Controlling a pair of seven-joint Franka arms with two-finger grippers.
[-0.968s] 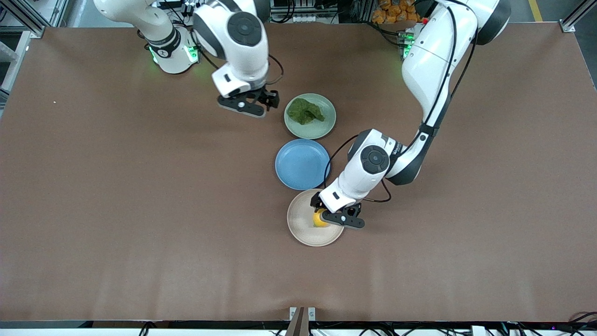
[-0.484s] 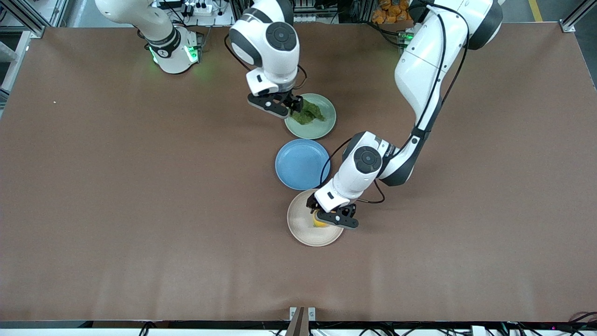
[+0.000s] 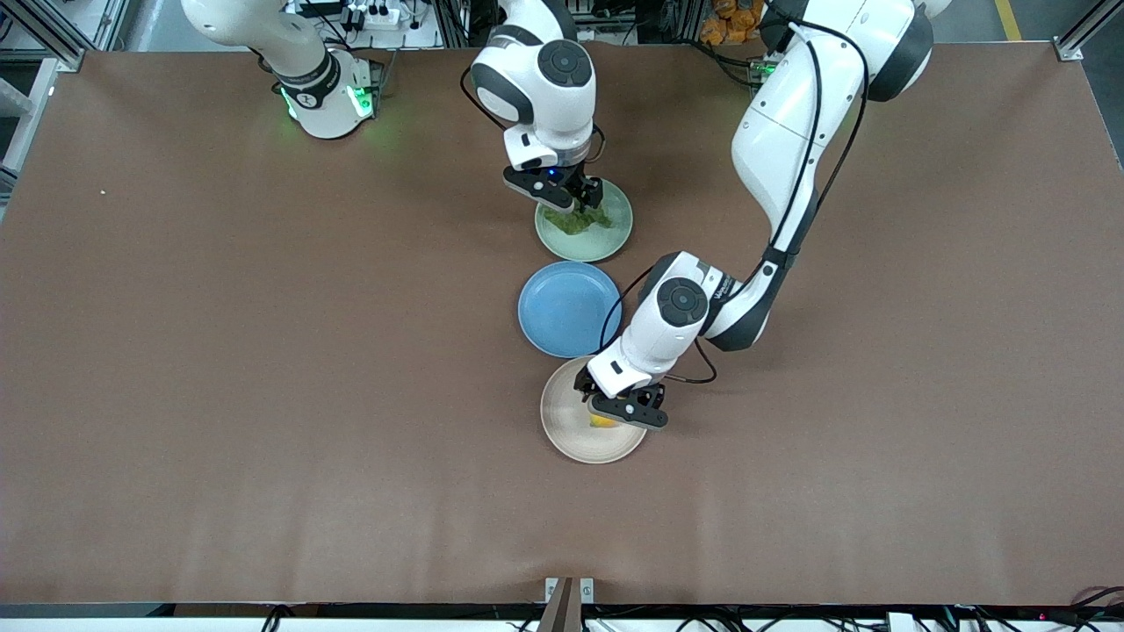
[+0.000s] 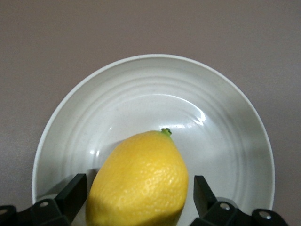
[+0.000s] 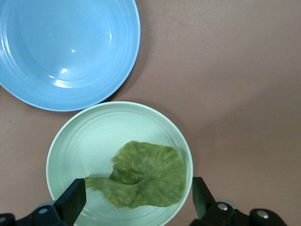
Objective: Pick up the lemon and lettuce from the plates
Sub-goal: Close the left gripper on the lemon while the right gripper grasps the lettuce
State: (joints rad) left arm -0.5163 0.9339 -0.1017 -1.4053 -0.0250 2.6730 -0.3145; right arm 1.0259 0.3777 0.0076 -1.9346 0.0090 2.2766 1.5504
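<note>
The yellow lemon (image 3: 602, 422) lies on the beige-cream plate (image 3: 566, 439), the plate nearest the front camera. My left gripper (image 3: 615, 412) is low over it and open. In the left wrist view the lemon (image 4: 141, 181) sits between the two fingers (image 4: 73, 195) of the gripper (image 4: 139, 184), with a gap on each side. The green lettuce (image 3: 587, 220) lies on the mint plate (image 3: 615, 239). My right gripper (image 3: 562, 200) is open above it. In the right wrist view the lettuce (image 5: 146, 176) lies on the mint plate (image 5: 89, 141), between the gripper's (image 5: 137, 189) fingers (image 5: 200, 193).
An empty blue plate (image 3: 569, 309) stands between the mint and beige plates, close to both, and shows in the right wrist view (image 5: 66, 47). The left arm's forearm hangs over the table beside the blue plate. Bare brown table (image 3: 263, 351) surrounds the plates.
My right gripper has moved from beside the mint plate to over the lettuce. My left gripper has shifted a little over the lemon, covering more of it.
</note>
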